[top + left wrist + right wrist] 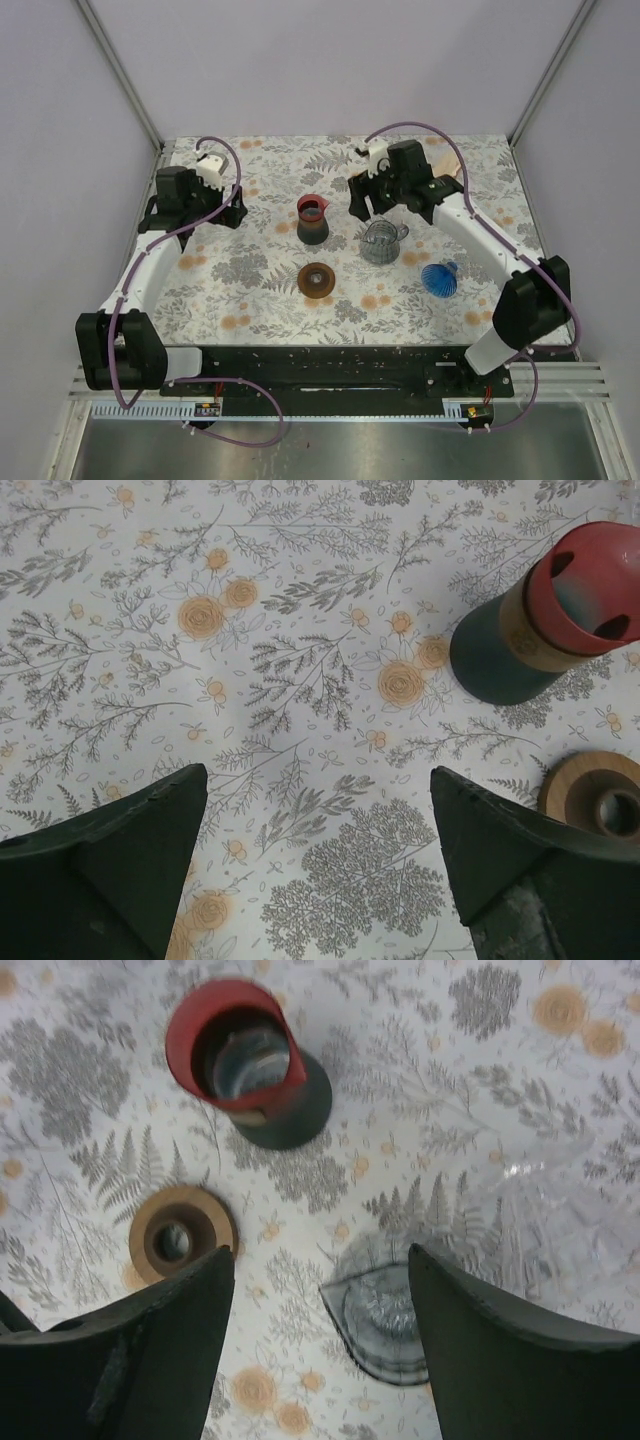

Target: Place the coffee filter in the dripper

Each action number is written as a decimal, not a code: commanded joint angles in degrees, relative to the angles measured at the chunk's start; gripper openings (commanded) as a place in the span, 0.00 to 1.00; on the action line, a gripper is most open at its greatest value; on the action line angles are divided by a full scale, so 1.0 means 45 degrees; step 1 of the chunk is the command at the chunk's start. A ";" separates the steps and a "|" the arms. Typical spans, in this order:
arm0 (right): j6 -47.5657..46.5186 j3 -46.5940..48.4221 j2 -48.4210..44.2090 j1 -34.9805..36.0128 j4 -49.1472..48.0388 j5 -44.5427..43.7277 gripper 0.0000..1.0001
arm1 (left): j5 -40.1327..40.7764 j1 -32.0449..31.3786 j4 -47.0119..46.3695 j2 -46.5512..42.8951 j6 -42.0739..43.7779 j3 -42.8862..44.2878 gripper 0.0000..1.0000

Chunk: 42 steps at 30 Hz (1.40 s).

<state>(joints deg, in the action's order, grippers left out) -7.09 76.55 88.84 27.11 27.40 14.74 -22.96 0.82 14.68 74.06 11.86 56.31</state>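
A clear glass jug (382, 243) with a handle sits mid-table; in the right wrist view (385, 1315) its ribbed base lies between my fingers, well below them. A pale beige paper filter (447, 166) lies at the back right, partly hidden behind the right arm. My right gripper (367, 207) is open and empty, hovering above the glass jug's far side (320, 1345). My left gripper (232, 212) is open and empty over bare cloth at the left (318, 860).
A red-topped dark cup (313, 218) stands at centre, also in the left wrist view (545, 615) and the right wrist view (247, 1060). A wooden ring (318, 279) lies in front of it. A blue ribbed dripper (440, 278) lies at the right.
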 commanded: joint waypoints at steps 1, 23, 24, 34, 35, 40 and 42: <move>0.1184 0.2845 0.1309 0.0029 -0.0424 0.0727 0.73 | 0.0315 0.0052 0.1873 -0.0248 -0.0271 0.0844 0.96; 0.0268 0.7831 0.7503 0.1279 0.0865 0.1626 0.56 | 0.0806 0.0052 0.2520 0.0065 -0.0604 0.1040 0.95; 0.0190 0.7890 0.7582 0.1318 0.0884 0.1665 0.52 | 0.0825 0.0052 0.2520 0.0065 -0.0604 0.1040 0.95; -0.0181 0.7853 0.7701 0.1942 0.1255 0.1919 0.17 | 0.0786 0.0072 0.2656 -0.0013 -0.0604 0.1099 0.95; -0.0220 0.7716 0.7603 0.2040 0.1255 0.1881 0.16 | 0.0767 0.0072 0.2637 -0.0013 -0.0604 0.1080 0.95; 0.0149 0.7110 0.7251 0.2412 0.1100 0.1744 0.16 | 0.0747 0.0052 0.2637 0.0007 -0.0584 0.1099 0.95; 0.0481 0.6973 0.7173 0.2490 0.0982 0.1627 0.16 | 0.0747 0.0052 0.2656 0.0006 -0.0584 0.1080 0.95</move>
<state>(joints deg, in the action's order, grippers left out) -7.16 109.78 124.44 36.84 31.99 21.71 -20.08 0.82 27.42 74.32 9.43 58.17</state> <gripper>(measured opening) 0.167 0.950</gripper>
